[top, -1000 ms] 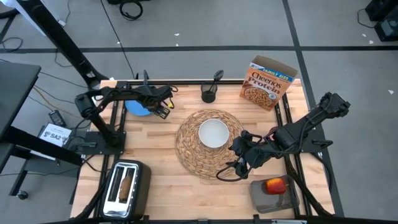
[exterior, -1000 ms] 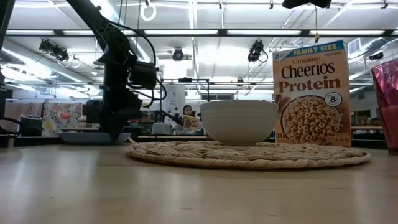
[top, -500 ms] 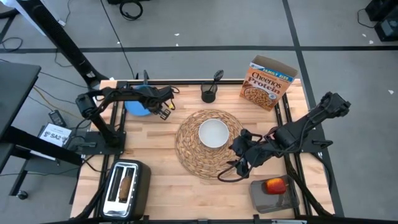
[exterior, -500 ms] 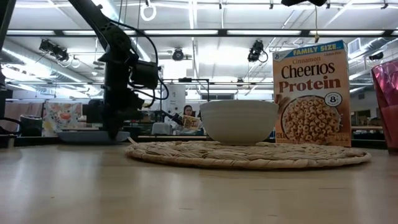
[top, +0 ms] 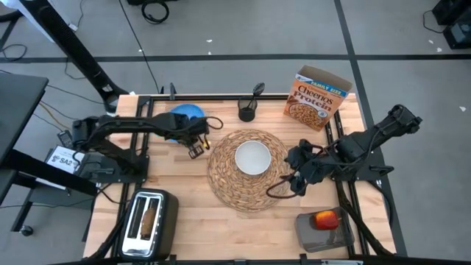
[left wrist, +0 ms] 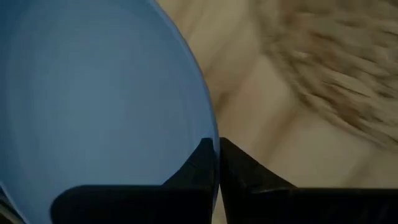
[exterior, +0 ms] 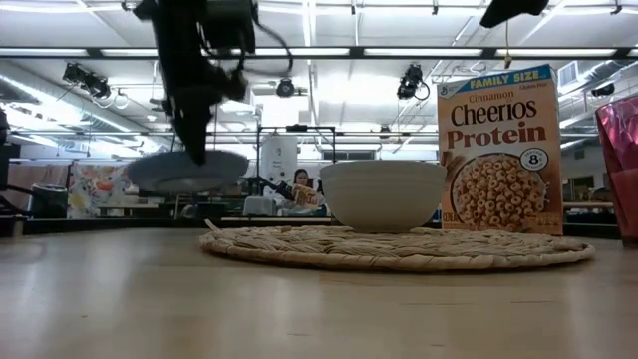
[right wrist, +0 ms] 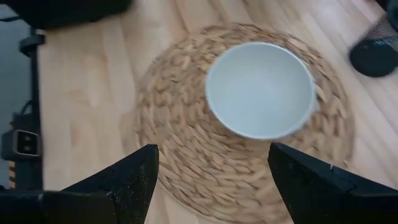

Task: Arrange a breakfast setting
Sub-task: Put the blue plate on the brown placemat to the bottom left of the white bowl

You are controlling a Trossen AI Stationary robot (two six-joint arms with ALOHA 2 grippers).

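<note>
The left hand [top: 197, 140] is clamped on the rim of the blue plate [top: 185, 115], fingers [left wrist: 199, 168] pinched together on the edge in the left wrist view, and the plate is up off the worktop [top: 184, 184] (in the low view it hangs level in the air, clear of the wood, to the left of the bowl). From above, the plate sits over the back left part of the worktop, near the placemat's left edge but not over it. The round woven straw placemat [top: 228, 184] is in the middle of the worktop with the white bowl [top: 252, 157] sitting on it, a bit toward the back. The right hand [top: 294, 173] hovers at the placemat's right edge with its fingers [right wrist: 130, 180] spread well apart, holding nothing; its wrist camera looks straight down on the bowl and mat. The orange Cheerios box [top: 318, 96] stands upright at the back right, with the small black holder cup [top: 247, 111] just left of it at the back edge. The red-yellow apple [top: 324, 218] rests on a grey tray [top: 313, 234] at the front right corner. The silver toaster [top: 149, 223] is at the front left with the toast slice [top: 149, 218] standing in one of its slots. A sliver of the red cup [exterior: 623, 170] shows at the right edge of the low view.
</note>
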